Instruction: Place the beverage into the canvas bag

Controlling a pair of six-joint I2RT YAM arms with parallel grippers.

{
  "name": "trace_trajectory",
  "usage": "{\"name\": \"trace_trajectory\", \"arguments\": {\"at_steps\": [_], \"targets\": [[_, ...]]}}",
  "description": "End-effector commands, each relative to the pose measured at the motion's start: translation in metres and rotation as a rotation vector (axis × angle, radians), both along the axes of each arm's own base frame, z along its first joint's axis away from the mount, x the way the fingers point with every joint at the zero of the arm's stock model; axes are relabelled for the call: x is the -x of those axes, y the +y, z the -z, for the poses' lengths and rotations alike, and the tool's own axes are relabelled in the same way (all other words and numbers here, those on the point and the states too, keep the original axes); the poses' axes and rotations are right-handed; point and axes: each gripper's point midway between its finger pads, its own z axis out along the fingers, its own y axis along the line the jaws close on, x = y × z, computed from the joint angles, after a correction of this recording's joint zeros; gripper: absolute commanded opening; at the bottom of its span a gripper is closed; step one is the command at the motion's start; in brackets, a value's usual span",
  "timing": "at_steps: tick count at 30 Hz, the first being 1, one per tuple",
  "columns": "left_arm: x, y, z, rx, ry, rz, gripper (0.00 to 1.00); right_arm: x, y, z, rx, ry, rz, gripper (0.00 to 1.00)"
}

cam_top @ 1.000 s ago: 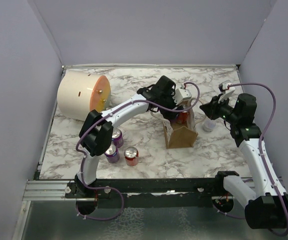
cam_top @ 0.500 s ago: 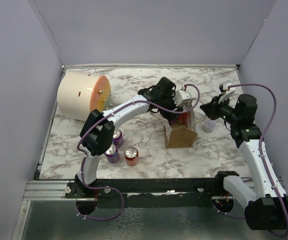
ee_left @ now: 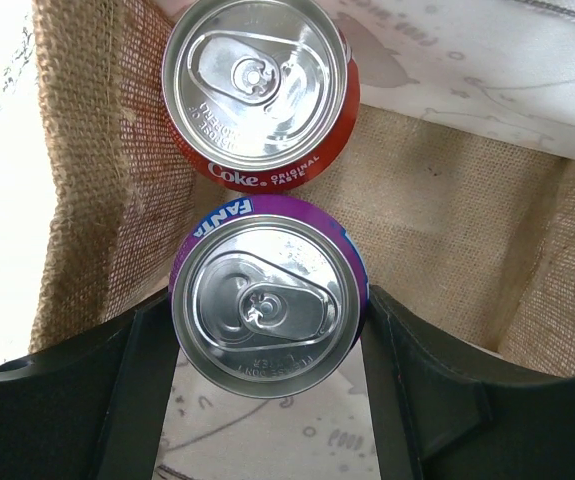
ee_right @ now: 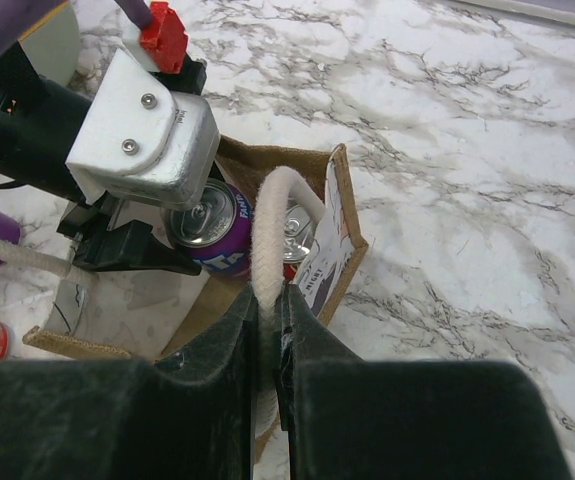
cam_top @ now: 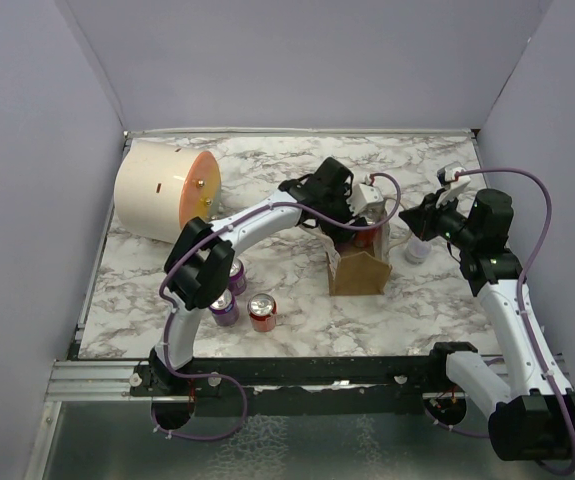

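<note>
At the mouth of the brown canvas bag [ee_left: 447,200], the left end effector [ee_left: 267,345], clamped on a purple soda can [ee_left: 262,300] beside a red cola can [ee_left: 257,85], appears mid-insertion while the right end effector [ee_right: 265,330] pinches the white handle [ee_right: 267,220]; next, lower and release.

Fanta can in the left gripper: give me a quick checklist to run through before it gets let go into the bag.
1. Fanta can clamped between the fingers of the left gripper: ok.
2. Can upright, top facing up: ok.
3. Can inside the mouth of the canvas bag, burlap walls on both sides: ok.
4. Right gripper shut on the white handle, holding the bag's mouth up: ok.
5. Gap between the Fanta can and the upright Coke can in the bag: cannot tell, as their sides meet in the left wrist view.
6. Fanta can's base resting on the bag's floor: cannot tell, hidden.
</note>
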Motion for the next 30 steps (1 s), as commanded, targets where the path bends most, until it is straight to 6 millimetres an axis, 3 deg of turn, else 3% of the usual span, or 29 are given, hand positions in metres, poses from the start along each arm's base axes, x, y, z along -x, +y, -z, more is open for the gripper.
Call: {"name": "trace_trajectory", "arguments": {"at_steps": [1, 9, 20, 27, 30], "targets": [[-0.012, -0.013, 0.0, 0.036, -0.048, 0.003, 0.13, 0.0, -0.001, -0.006, 0.004, -0.039, -0.001, 0.01], [-0.01, -0.005, 0.015, -0.008, -0.026, -0.018, 0.24, -0.001, 0.001, -0.004, -0.003, -0.036, -0.012, 0.01], [0.001, 0.001, 0.024, -0.008, 0.053, -0.078, 0.51, -0.002, 0.003, -0.004, -0.009, -0.031, -0.023, 0.01], [0.002, 0.003, 0.024, -0.011, 0.054, -0.096, 0.53, -0.002, 0.005, -0.002, -0.014, -0.026, -0.033, 0.01], [0.004, 0.003, 0.017, -0.001, 0.05, -0.08, 0.44, 0.001, 0.005, -0.004, -0.006, -0.039, -0.039, 0.01]]}}
